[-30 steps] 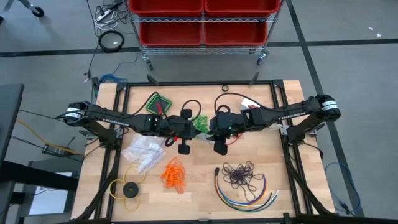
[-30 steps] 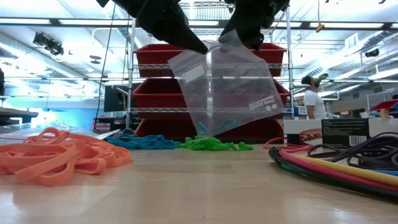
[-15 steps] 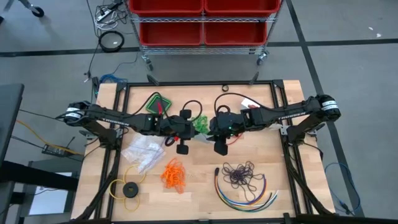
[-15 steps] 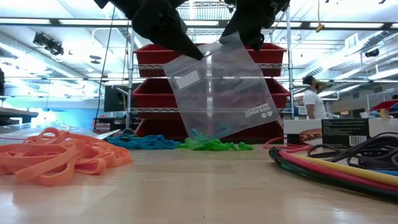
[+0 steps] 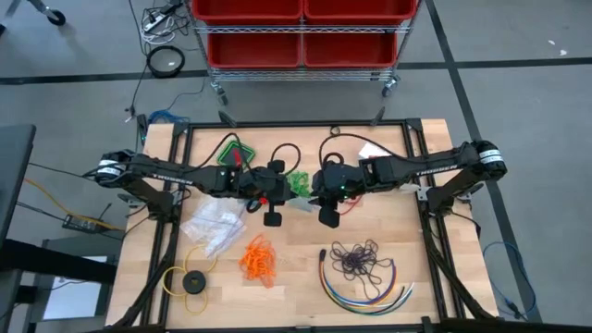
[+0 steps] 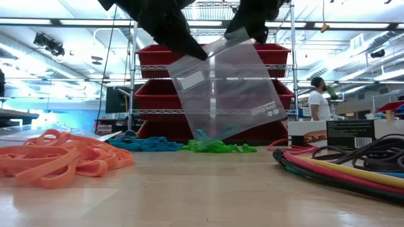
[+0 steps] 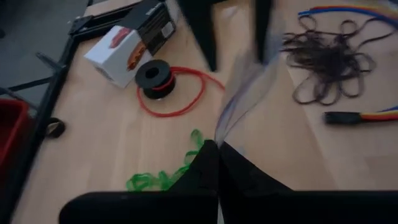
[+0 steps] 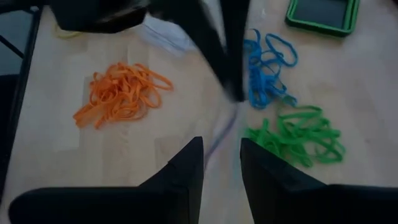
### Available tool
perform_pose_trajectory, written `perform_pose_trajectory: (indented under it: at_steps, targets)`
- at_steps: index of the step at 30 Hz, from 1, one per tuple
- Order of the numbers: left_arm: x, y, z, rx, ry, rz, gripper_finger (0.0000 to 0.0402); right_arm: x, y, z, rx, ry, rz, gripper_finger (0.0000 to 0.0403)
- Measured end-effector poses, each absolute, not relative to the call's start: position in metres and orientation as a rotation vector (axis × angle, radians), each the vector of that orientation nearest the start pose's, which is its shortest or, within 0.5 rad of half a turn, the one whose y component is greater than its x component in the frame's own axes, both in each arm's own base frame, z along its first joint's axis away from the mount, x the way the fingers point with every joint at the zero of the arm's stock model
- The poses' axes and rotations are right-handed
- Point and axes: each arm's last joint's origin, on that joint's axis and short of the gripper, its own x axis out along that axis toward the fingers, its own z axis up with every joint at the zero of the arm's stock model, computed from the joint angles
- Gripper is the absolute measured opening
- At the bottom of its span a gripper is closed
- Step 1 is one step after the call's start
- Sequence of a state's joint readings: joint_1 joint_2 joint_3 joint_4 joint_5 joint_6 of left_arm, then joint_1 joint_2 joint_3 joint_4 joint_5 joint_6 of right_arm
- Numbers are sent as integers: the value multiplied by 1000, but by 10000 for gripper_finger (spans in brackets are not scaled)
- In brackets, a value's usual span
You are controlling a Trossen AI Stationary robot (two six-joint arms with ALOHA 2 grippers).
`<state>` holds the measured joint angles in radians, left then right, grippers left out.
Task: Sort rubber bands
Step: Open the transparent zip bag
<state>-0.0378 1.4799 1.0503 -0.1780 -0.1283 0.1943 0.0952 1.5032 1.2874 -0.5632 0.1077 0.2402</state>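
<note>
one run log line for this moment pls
left gripper: shut on clear bag | right gripper: at bag's other top corner | bag above green bands

Rubber bands in four loose single-colour bunches, all flat on the desk. Orange bunch (image 5: 259,259) toward the front, left of centre. Dark purple bunch (image 5: 359,260) front right, tangled and spread wide. Green bunch (image 8: 297,137) mid-desk, just beside the blue bunch (image 8: 266,67); those two nearly touch, well apart from the orange.
</note>
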Motion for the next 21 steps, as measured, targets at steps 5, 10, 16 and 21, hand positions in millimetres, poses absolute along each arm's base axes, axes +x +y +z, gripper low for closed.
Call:
perform_pose_trajectory:
  at_steps: [5, 10, 16, 21]
  targets:
    - [324, -6, 265, 210, 599, 22, 0, 331, 28, 297, 123, 909, -119, 96]
    - [325, -6, 266, 185, 583, -12, 0, 354, 30, 275, 61, 1101, -143, 96]
    - [319, -6, 259, 188, 684, -11, 0, 374, 33, 281, -53, 1127, -170, 93]
    - [317, -5, 257, 188, 713, 15, 0, 376, 33, 300, -58, 1065, -178, 94]
